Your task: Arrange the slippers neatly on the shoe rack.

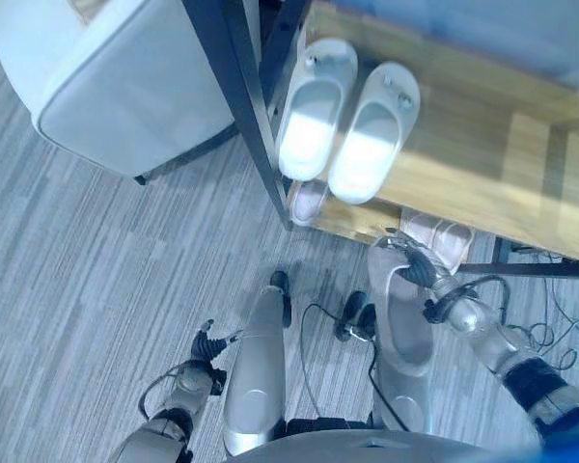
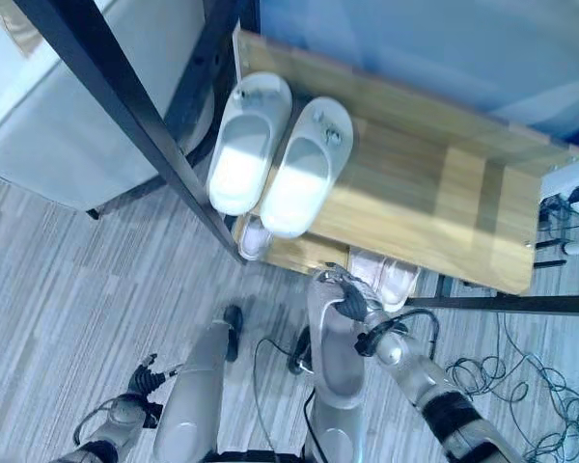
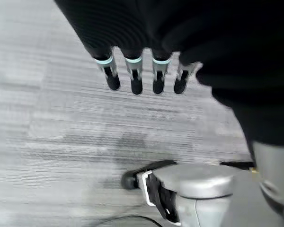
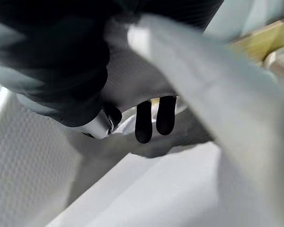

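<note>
A pale grey slipper (image 1: pixel 405 333) hangs over the floor in front of the shoe rack, toe toward the rack, with my right hand (image 1: pixel 420 270) shut on its upper. In the right wrist view the dark-tipped fingers (image 4: pixel 151 118) curl inside the slipper (image 4: pixel 146 189). Two matching pale slippers (image 1: pixel 314 116) (image 1: pixel 372 140) lie side by side on the rack's wooden top shelf (image 1: pixel 492 164). Pink slippers (image 1: pixel 446 239) (image 1: pixel 308 201) peek out from the lower shelf. My left hand (image 1: pixel 205 349) hangs low at the left, its fingers (image 3: pixel 135 78) straight over the carpet, holding nothing.
The rack's black post (image 1: pixel 241 87) runs up the left of the shelf. A large white rounded object (image 1: pixel 116 77) stands to the rack's left. Loose cables (image 2: pixel 550 386) lie on the grey carpet at the right. The right part of the top shelf is bare wood.
</note>
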You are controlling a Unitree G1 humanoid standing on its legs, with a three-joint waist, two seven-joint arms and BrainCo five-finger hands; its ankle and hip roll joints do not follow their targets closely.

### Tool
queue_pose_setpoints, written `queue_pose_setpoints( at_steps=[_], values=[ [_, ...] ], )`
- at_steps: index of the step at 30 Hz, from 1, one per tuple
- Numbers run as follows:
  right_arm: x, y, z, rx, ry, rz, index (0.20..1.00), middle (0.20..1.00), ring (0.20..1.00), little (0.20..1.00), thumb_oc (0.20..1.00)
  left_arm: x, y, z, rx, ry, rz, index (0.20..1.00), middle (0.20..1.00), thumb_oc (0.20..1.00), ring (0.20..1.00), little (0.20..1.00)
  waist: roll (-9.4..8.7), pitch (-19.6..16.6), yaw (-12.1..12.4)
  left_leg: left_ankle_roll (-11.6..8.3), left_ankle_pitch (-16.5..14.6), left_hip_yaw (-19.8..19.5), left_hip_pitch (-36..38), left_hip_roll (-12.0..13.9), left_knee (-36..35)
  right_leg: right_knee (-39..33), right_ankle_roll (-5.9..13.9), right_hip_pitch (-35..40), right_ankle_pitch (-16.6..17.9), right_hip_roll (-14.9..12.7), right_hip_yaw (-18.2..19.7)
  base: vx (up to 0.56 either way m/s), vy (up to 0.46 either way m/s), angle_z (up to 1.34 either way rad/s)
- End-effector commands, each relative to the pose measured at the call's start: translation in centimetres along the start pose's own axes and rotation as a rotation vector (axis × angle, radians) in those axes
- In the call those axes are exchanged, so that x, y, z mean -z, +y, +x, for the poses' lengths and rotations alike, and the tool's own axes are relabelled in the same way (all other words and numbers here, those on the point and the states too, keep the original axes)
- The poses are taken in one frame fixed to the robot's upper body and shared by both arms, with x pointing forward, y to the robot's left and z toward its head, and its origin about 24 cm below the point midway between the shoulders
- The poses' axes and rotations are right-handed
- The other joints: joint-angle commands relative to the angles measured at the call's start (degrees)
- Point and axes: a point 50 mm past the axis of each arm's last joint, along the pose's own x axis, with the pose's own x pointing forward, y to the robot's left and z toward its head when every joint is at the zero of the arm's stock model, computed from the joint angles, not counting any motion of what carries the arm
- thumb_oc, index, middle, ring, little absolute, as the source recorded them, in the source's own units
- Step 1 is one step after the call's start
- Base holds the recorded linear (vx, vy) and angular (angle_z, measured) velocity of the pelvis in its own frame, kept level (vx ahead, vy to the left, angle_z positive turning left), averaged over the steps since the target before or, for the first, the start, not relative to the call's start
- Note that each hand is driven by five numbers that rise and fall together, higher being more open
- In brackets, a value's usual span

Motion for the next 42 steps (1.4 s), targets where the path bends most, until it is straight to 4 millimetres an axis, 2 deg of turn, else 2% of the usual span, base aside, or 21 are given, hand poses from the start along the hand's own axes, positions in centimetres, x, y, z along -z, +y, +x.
queue_pose_setpoints(
  at_steps=[1,4,5,6,7,8,9,10,11,14,15,19,21,23,26,28,32,33,37,40,42],
  values=[
    [-0.5,-2.9,0.8,0.156,-0.041,-0.071,0.200,0.200,0.200,0.200,0.200,-0.3,-1.9,-0.6,0.046,-0.056,-0.061,1.000,1.000,1.000,1.000,1.000,1.55,-7.12,-0.04,-2.38,0.58,-3.17,-6.23,3.35,-1.19,-1.98,2.31,-5.96,2.03,-1.64,3.49,-0.18,-0.089,0.12],
    [-1.0,-7.4,2.5,0.309,-0.083,-0.201,0.200,0.200,0.200,0.200,0.200,-3.2,-1.6,0.1,0.016,-0.170,-0.128,1.000,1.000,1.000,1.000,1.000,2.19,-8.85,0.00,-1.60,-1.83,-4.76,-17.44,2.81,7.64,8.36,0.87,-18.06,-1.47,-2.10,6.45,-0.09,-0.045,0.04],
    [-1.0,-7.5,2.5,0.310,-0.084,-0.202,0.200,0.200,0.200,0.200,0.200,-3.3,-1.6,0.1,0.016,-0.170,-0.130,1.000,1.000,1.000,1.000,1.000,2.14,-9.22,-0.06,-1.59,-2.09,-4.71,-18.18,2.83,8.19,8.92,0.89,-18.88,-1.69,-2.13,6.68,0.02,0.029,0.06],
    [-1.6,-8.6,3.1,0.343,-0.110,-0.220,0.200,0.200,0.200,0.200,0.200,-3.6,-1.6,0.1,0.019,-0.181,-0.152,1.000,1.000,1.000,1.000,1.000,2.29,-9.78,0.05,-1.14,-2.72,-4.67,-20.92,2.71,10.75,12.12,0.49,-22.18,-2.57,-2.02,7.62,0.05,0.059,-0.04],
    [-3.9,-11.4,4.0,0.404,-0.202,-0.241,0.200,0.200,0.200,0.200,0.200,-4.5,-1.2,0.3,-0.004,-0.207,-0.201,1.000,1.000,1.000,1.000,1.000,2.71,-10.76,0.19,-0.03,-4.68,-4.91,-26.62,2.29,16.70,18.59,-0.54,-28.66,-4.83,-1.91,9.29,0.08,0.069,-0.09],
    [-5.0,-12.4,4.3,0.428,-0.247,-0.248,0.200,0.200,0.200,0.200,0.200,-5.0,-1.1,0.3,-0.007,-0.223,-0.225,1.000,1.000,1.000,1.000,1.000,2.86,-11.31,0.25,0.31,-5.55,-5.22,-28.95,2.02,19.25,21.47,-1.02,-31.46,-5.90,-1.77,9.92,0.17,0.107,-0.18],
    [-7.6,-14.7,5.3,0.469,-0.340,-0.264,0.200,0.200,0.200,0.200,0.200,-5.9,-0.7,0.3,-0.020,-0.262,-0.244,1.000,1.000,1.000,1.000,1.000,3.75,-12.23,0.37,1.32,-8.33,-5.72,-35.83,1.25,28.53,31.25,-2.17,-39.17,-8.73,-1.58,12.07,0.15,0.065,-0.19],
    [-7.7,-14.7,5.4,0.469,-0.341,-0.264,0.200,0.200,0.200,0.200,0.200,-5.9,-0.6,0.3,-0.021,-0.262,-0.246,1.000,1.000,1.000,1.000,1.000,3.72,-12.42,0.27,1.32,-8.56,-5.69,-36.35,1.25,29.01,31.73,-2.14,-39.73,-8.94,-1.59,12.26,0.23,0.087,-0.24],
    [-9.0,-15.4,6.0,0.481,-0.381,-0.270,0.200,0.200,0.200,0.200,0.200,-6.6,-0.2,0.3,-0.033,-0.300,-0.260,1.000,1.000,1.000,1.000,1.000,4.28,-12.70,0.53,1.81,-10.69,-5.95,-39.98,0.98,35.20,37.61,-2.66,-43.64,-10.80,-1.57,13.67,0.17,0.040,-0.06],
    [-10.8,-17.0,6.9,0.526,-0.433,-0.277,0.200,0.200,0.200,0.200,0.200,-7.2,0.5,0.1,-0.048,-0.327,-0.320,1.000,1.000,1.000,1.000,1.000,4.79,-10.02,1.30,2.33,-14.80,-6.09,-40.20,1.17,43.20,45.04,-3.29,-44.40,-13.67,-1.27,16.34,0.17,0.026,0.05],
    [-12.3,-18.1,7.4,0.549,-0.475,-0.299,0.200,0.200,0.200,0.200,0.200,-7.3,0.7,-0.1,-0.053,-0.338,-0.318,1.000,1.000,1.000,1.000,1.000,4.78,-7.84,1.91,2.43,-16.59,-6.25,-40.20,1.40,47.49,49.41,-3.56,-44.40,-15.13,-1.00,18.00,0.14,0.000,-0.04],
    [-15.2,-20.5,7.9,0.593,-0.539,-0.339,0.200,0.200,0.200,0.200,0.200,-7.9,1.9,-0.3,-0.073,-0.377,-0.351,1.000,1.000,1.000,1.000,1.000,4.57,-2.56,2.54,2.47,-19.88,-7.68,-40.20,0.91,55.72,58.13,-3.86,-44.44,-17.68,-0.26,21.48,0.10,0.008,0.01],
    [-15.3,-20.6,7.9,0.593,-0.541,-0.341,0.200,0.200,0.200,0.200,0.200,-8.0,1.9,-0.3,-0.074,-0.378,-0.353,1.000,1.000,1.000,1.000,1.000,4.62,-2.30,2.40,2.48,-19.93,-7.68,-40.20,0.86,55.91,58.34,-3.87,-44.44,-17.78,-0.30,21.55,0.02,0.002,-0.02],
    [-16.8,-22.9,8.7,0.646,-0.548,-0.317,0.200,0.200,0.200,0.200,0.200,-9.1,3.4,-0.3,-0.114,-0.432,-0.369,1.000,1.000,1.000,1.000,1.000,4.90,2.13,3.62,2.68,-23.03,-9.13,-40.20,0.48,63.25,65.33,-4.17,-44.44,-19.26,0.74,24.52,0.06,0.047,-0.02],
    [-16.8,-24.5,10.0,0.641,-0.481,-0.241,0.200,0.200,0.200,0.200,0.200,-9.1,6.0,-0.4,-0.202,-0.457,-0.372,1.000,1.000,1.000,1.000,1.000,5.33,2.28,5.18,2.69,-27.00,-10.14,-40.20,0.65,69.26,70.86,-3.98,-44.44,-20.86,1.90,27.37,0.09,0.036,-0.15],
    [-16.7,-24.4,10.5,0.611,-0.468,-0.205,0.200,0.200,0.200,0.200,0.200,-9.4,7.3,-0.4,-0.235,-0.472,-0.349,1.000,1.000,1.000,1.000,1.000,4.61,2.28,5.10,2.27,-28.06,-9.96,-40.20,0.67,71.04,73.06,-3.69,-44.44,-21.25,2.28,29.09,0.07,-0.017,-0.06],
    [-16.2,-24.6,11.2,0.613,-0.427,-0.159,0.200,0.200,0.200,0.200,0.200,-10.2,7.0,-0.2,-0.194,-0.496,-0.337,1.000,1.000,1.000,1.000,1.000,4.52,2.28,5.00,1.83,-28.34,-9.62,-40.20,0.82,71.55,74.15,-3.82,-44.43,-21.45,1.97,30.01,0.04,0.016,0.08],
    [-15.2,-24.8,11.8,0.629,-0.370,-0.080,0.200,0.200,0.200,0.200,0.200,-10.4,7.0,-0.2,-0.168,-0.506,-0.300,1.000,1.000,1.000,1.000,1.000,4.30,2.28,5.62,1.35,-28.37,-9.27,-40.20,0.95,70.82,74.23,-3.68,-44.43,-21.11,1.07,30.50,0.03,0.056,0.05],
    [-14.1,-24.8,12.2,0.646,-0.318,0.047,0.200,0.200,0.200,0.200,0.200,-10.6,6.9,0.0,-0.153,-0.509,-0.248,1.000,1.000,1.000,1.000,1.000,3.73,2.28,6.23,1.27,-28.65,-9.21,-40.20,1.01,70.59,74.14,-3.46,-44.41,-20.41,0.90,31.11,0.02,0.030,0.02],
    [-13.8,-24.3,12.5,0.631,-0.309,0.110,0.200,0.200,0.200,0.200,0.200,-10.0,7.1,-0.1,-0.142,-0.491,-0.231,1.000,1.000,1.000,1.000,1.000,3.49,2.28,6.81,1.31,-28.85,-9.20,-40.20,1.21,70.16,73.29,-3.26,-44.41,-19.90,0.52,31.24,0.02,0.058,-0.01],
    [-13.7,-24.3,12.7,0.625,-0.296,0.130,0.200,0.200,0.200,0.200,0.200,-8.4,6.8,-0.2,-0.122,-0.433,-0.276,1.000,1.000,1.000,1.000,1.000,3.02,2.28,7.93,1.33,-29.08,-9.46,-40.20,1.18,69.87,72.67,-2.88,-44.39,-19.26,0.26,31.06,0.02,0.066,-0.03]
  ],
)
